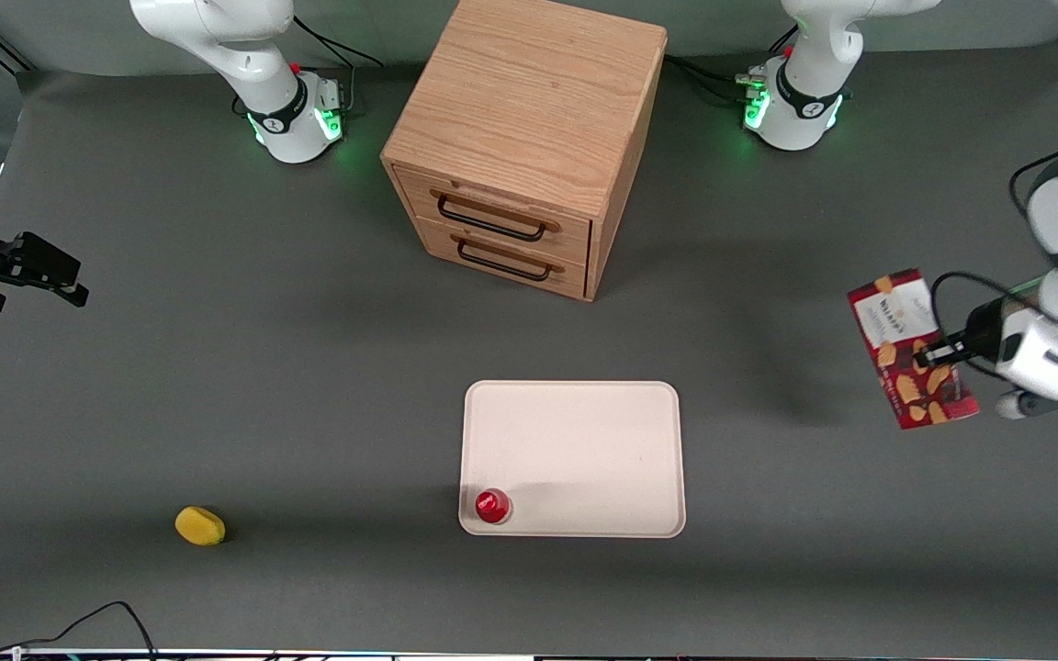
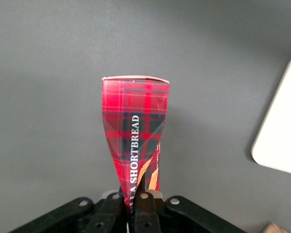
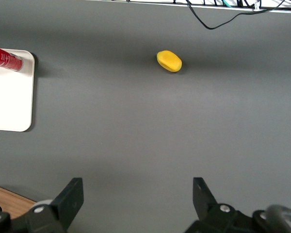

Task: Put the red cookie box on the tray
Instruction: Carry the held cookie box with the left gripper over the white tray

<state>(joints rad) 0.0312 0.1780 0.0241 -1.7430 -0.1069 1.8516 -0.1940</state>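
Note:
The red cookie box [image 1: 910, 349], a long dark-red carton with a white label end and cookie pictures, hangs in the air above the table toward the working arm's end, tilted. My left gripper [image 1: 933, 353] is shut on its middle. In the left wrist view the tartan box [image 2: 136, 131] stands out from between the black fingers [image 2: 148, 206], which pinch its lower part so that it narrows there. The cream-white tray [image 1: 584, 441] lies flat on the table, nearer the front camera than the wooden drawer unit, and well apart from the box. A tray corner [image 2: 281, 131] shows in the left wrist view.
A small round red object [image 1: 492, 506] stands on the tray's near corner toward the parked arm. A wooden two-drawer cabinet [image 1: 529, 138] stands at the table's middle, farther from the camera. A yellow lemon-like object [image 1: 200, 526] lies toward the parked arm's end.

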